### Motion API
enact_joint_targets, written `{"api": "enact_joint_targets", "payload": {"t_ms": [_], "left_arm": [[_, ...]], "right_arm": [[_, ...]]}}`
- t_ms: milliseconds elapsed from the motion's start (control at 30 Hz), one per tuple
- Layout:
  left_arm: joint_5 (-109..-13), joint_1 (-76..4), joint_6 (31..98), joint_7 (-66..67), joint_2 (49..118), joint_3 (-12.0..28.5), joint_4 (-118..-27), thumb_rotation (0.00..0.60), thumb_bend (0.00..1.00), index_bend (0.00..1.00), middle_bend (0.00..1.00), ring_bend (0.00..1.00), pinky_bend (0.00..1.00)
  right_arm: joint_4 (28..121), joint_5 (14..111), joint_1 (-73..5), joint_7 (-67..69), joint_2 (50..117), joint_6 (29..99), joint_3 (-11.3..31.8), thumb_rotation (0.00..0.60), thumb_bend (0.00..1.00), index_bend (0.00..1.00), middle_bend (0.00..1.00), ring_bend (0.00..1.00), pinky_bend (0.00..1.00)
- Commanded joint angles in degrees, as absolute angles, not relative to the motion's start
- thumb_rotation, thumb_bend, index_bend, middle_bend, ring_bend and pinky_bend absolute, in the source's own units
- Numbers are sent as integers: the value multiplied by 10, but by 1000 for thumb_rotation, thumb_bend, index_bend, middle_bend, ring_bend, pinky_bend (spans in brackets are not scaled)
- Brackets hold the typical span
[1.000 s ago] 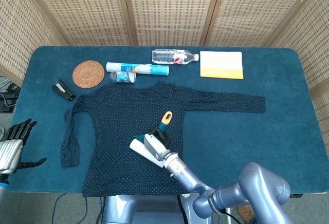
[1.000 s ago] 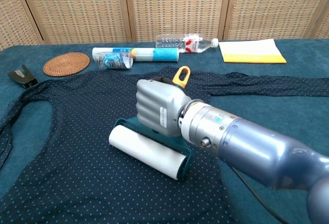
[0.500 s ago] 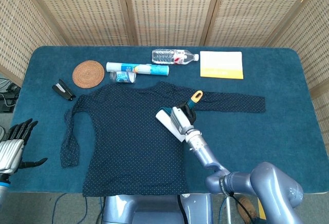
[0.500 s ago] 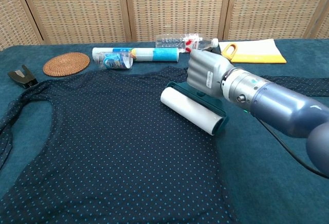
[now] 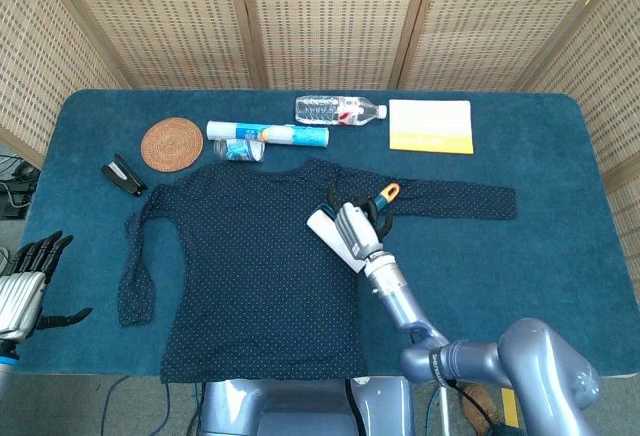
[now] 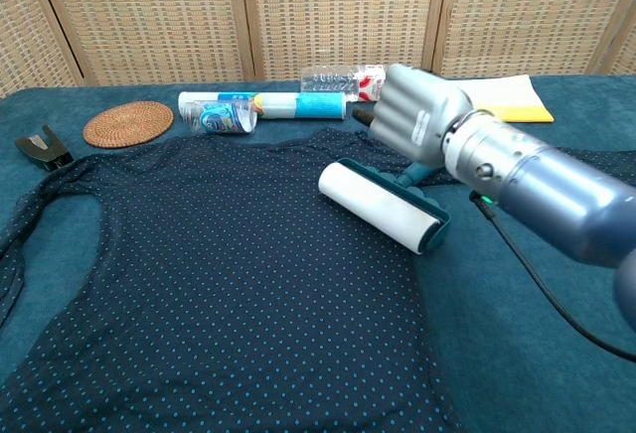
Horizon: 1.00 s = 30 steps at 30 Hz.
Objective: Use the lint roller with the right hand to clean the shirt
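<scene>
A dark blue dotted shirt [image 5: 250, 256] [image 6: 219, 274] lies flat on the blue table. My right hand [image 5: 356, 226] [image 6: 415, 115] grips the teal handle of the lint roller [image 6: 383, 207] [image 5: 330, 238]. Its white roll sits on the shirt's right side near the armpit, and the orange handle tip [image 5: 388, 193] points away from me. My left hand [image 5: 25, 281] hangs off the table's left edge, fingers apart and holding nothing.
Along the far side lie a woven coaster [image 5: 172, 143], a white and blue tube [image 5: 268, 134], a small clear cup [image 6: 219, 116], a water bottle [image 5: 338, 110] and a yellow and white cloth [image 5: 431, 126]. A black stapler [image 5: 124, 174] sits at the left.
My right hand has carried the roller from the shirt's lower middle up and to the right, ending near the right armpit. The left hand has stayed still.
</scene>
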<state>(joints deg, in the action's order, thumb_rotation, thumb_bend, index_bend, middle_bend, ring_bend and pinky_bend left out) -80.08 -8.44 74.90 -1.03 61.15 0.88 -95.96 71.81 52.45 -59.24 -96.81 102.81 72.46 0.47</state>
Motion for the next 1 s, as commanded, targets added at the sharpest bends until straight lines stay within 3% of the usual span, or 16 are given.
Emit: {"api": "enact_joint_targets", "payload": {"t_ms": [33,300,433,467,533,600,667,700,767,1000], "left_arm": [[-807,-82,755,-14,610,7,-961,600,0,0,0,0,0],[-844,-67,791,-28,600,-2,-969,600,0,0,0,0,0],[-862,-60,806,-36,596,-8,-971,600,0,0,0,0,0],[-865,-59,809,-37,595,-9,-970,600,0,0,0,0,0],[-869,-56,813,-39,595,-10,-970,600,0,0,0,0,0],[-873,-53,820,-38,595,-11,-970,600,0,0,0,0,0],[-882,-49,831,-34,596,-14,-971,600,0,0,0,0,0],[-888,-46,837,-30,598,-14,-971,600,0,0,0,0,0],[-895,-44,844,-26,601,-16,-969,600,0,0,0,0,0],[-908,-31,875,-32,605,-15,-964,600,0,0,0,0,0]], "right_arm": [[789,549,-563,-929,966,760,10,600,53,0,982,1000,1000],[934,603,-473,-670,816,794,18,600,7,0,963,1000,1000],[1026,611,-414,-514,748,807,24,600,0,0,881,969,999],[1050,613,-399,-479,732,809,22,600,0,0,830,924,962],[1085,619,-377,-429,702,804,14,600,0,0,656,735,776],[1117,621,-355,-378,676,796,4,600,0,0,327,333,402],[1130,651,-324,-322,655,800,-19,600,0,0,102,81,137],[1120,680,-306,-301,652,812,-31,600,0,0,31,20,47],[1094,724,-280,-272,659,835,-46,600,0,0,0,0,0],[957,822,-192,-178,719,920,-72,600,0,0,0,0,0]]}}
